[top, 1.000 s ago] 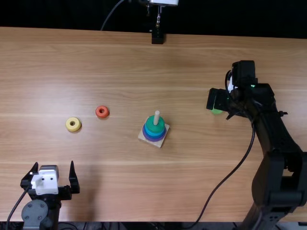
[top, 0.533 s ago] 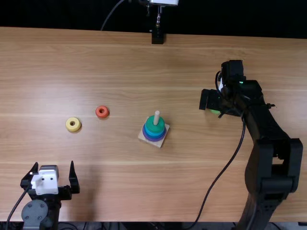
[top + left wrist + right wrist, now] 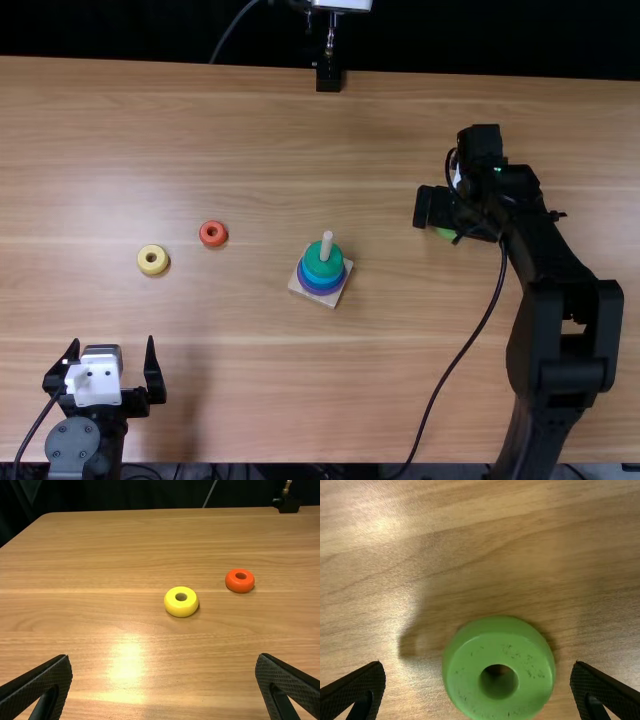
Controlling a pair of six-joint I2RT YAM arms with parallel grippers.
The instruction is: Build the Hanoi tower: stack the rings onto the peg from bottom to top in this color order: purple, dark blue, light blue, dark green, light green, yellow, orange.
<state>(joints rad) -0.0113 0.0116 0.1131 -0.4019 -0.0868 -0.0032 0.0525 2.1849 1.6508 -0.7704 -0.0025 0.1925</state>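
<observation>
In the top view the right gripper (image 3: 440,208) is low over the light green ring (image 3: 446,234), partly covering it. From the right wrist, the open right gripper (image 3: 478,665) has the light green ring (image 3: 465,672) between its spread fingers, touching neither. The peg (image 3: 327,243) stands on a square base (image 3: 301,290), holding a dark green ring (image 3: 322,266) above blue and purple rings (image 3: 322,290). At the near left is the left gripper (image 3: 111,345), open; its wrist view shows the left gripper (image 3: 165,657), yellow ring (image 3: 172,607) and orange ring (image 3: 240,584) lying farther off.
On the left half of the table (image 3: 250,380), the yellow ring (image 3: 146,267) and orange ring (image 3: 206,240) lie apart. The right arm's cable curves over the wood right of the peg base. A black stand (image 3: 328,78) is at the far edge.
My right gripper has shifted a little to the left over the light green ring, slowing in the last half second. The left arm, the stack and the loose rings have kept still.
</observation>
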